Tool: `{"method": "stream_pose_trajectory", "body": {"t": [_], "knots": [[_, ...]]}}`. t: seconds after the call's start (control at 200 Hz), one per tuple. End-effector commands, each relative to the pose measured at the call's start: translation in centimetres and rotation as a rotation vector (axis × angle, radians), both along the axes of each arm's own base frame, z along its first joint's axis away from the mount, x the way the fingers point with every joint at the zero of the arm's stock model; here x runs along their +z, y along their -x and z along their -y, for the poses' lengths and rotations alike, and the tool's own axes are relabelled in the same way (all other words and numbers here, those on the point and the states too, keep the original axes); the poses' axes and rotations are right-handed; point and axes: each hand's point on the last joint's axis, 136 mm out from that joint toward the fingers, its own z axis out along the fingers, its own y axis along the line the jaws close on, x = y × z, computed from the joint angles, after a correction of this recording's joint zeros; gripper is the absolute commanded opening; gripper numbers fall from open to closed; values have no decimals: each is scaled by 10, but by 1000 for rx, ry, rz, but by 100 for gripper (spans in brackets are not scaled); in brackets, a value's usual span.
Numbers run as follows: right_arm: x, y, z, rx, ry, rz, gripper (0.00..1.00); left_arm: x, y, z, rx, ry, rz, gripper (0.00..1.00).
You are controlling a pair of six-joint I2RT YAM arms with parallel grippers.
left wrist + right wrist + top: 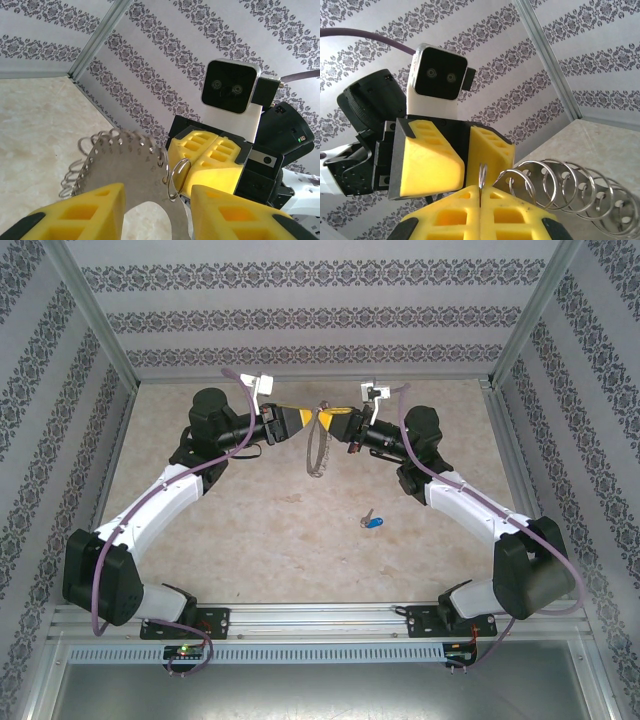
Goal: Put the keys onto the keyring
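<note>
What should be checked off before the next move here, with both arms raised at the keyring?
1. The right gripper is shut on one ring of the keyring: ok.
2. The left gripper has a firm hold on the plate: not ok; the plate lies between its fingers, which are still part open.
3. The key is in a gripper: not ok; it lies on the table, apart from both arms.
4. The pinched ring is spread for threading: cannot tell.
</note>
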Motion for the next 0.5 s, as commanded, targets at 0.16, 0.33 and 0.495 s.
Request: {"method": "stream_pose_trajectory", "body": {"t": [0.16, 0.33, 0.495], "knots": [[21, 5, 5, 16, -55, 71, 0, 11, 8, 11, -45, 38, 50, 39], [19, 5, 5, 18, -56, 65, 0, 13, 9, 18, -58, 44, 55, 38], [16, 5, 4, 21, -53, 61, 0, 14, 7, 19, -49, 49, 59, 35]]}}
